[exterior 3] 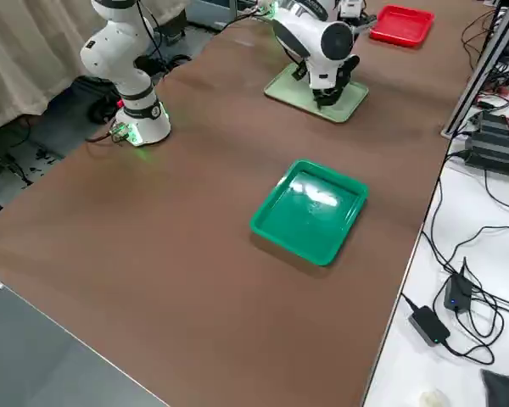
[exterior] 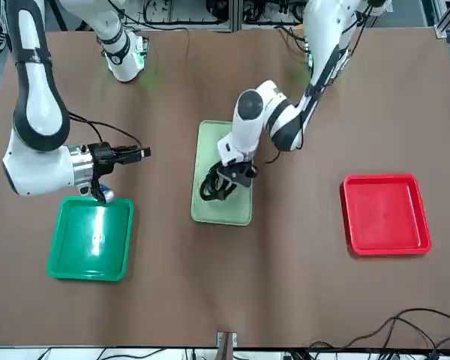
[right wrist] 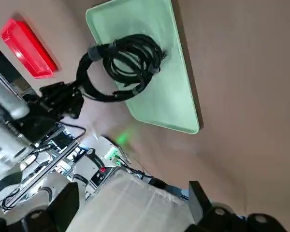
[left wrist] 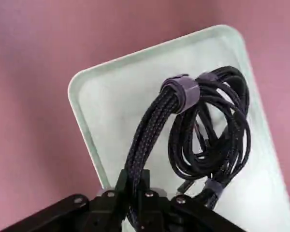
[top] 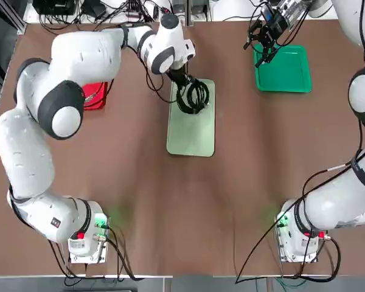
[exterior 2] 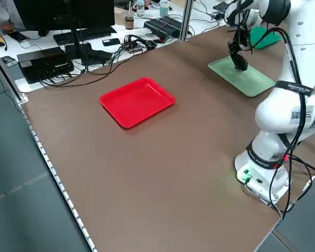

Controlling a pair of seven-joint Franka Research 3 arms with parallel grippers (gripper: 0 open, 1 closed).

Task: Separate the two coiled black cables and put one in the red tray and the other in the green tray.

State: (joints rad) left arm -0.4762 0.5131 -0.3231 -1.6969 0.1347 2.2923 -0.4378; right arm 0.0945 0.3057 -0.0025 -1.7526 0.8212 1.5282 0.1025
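The two coiled black cables (top: 194, 96) lie together at the far end of a pale green oblong tray (top: 191, 135), touching each other. My left gripper (top: 182, 81) is shut on the strands of one coil (left wrist: 150, 140). The other coil (left wrist: 217, 130) rests beside it on the tray (left wrist: 111, 106). Both coils (right wrist: 128, 60) also show in the right wrist view. My right gripper (top: 261, 42) hovers open and empty at the far left corner of the green tray (top: 287, 79). The red tray (top: 96, 94) sits on the left, partly hidden by my left arm.
The left arm arches over the table's left half, from its base (top: 85, 240) to the middle. The right arm's base (top: 298, 234) stands at the near right. Loose wiring and electronics (exterior 2: 84, 52) lie beyond the table's far edge.
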